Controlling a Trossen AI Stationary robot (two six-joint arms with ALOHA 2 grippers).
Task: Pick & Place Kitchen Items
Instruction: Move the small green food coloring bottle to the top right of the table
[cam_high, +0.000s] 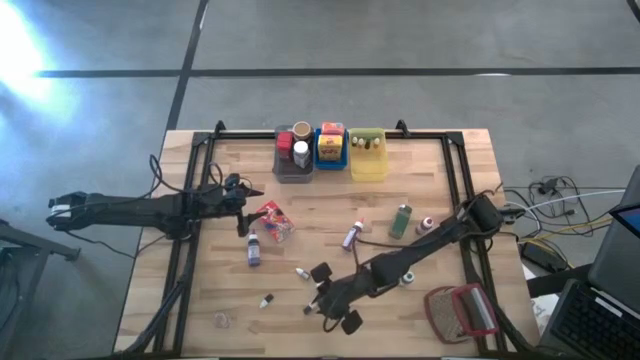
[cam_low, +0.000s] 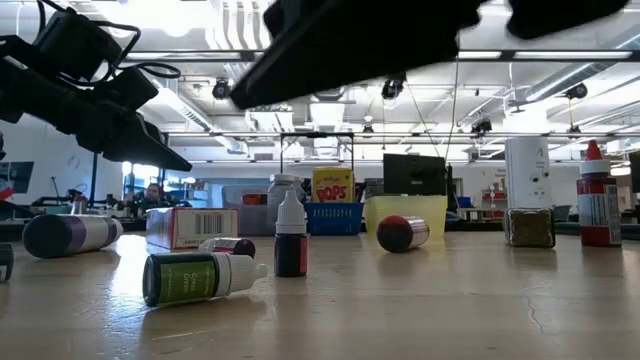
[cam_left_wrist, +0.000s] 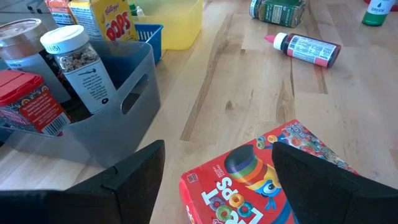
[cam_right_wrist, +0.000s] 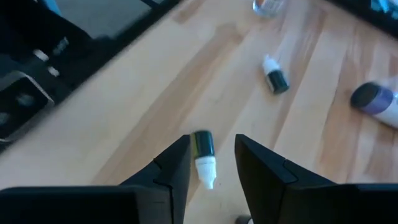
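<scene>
High view is showing two pick-ups being set up on the wooden table, and both look to be at the approach stage. The left gripper is hovering with its fingers spread wide and holding nothing, right above the red cereal box. That box is lying flat left of the table's middle, on the near side of the grey bin. Since the box is looking broad for those jaws, the arm should be coming down square across its narrower side before squeezing. The right gripper is working near the middle of the table's near edge, its fingers standing partly open and gripping nothing. They are straddling a tiny dropper bottle that is lying on its side. Being small and round, the bottle is likely to roll, so the fingers should be sinking almost to the wood and closing across the dark body, not the white tip. Along the far edge the grey bin, the blue bin and the yellow bin are sitting side by side, each already carrying some goods. A red-framed mesh object is resting by the near right corner. The planks are lying bare and smooth, with other little bottles scattered well apart. Beyond the table, low view is showing a workshop with ceiling lights glowing and a dark screen standing behind
</scene>
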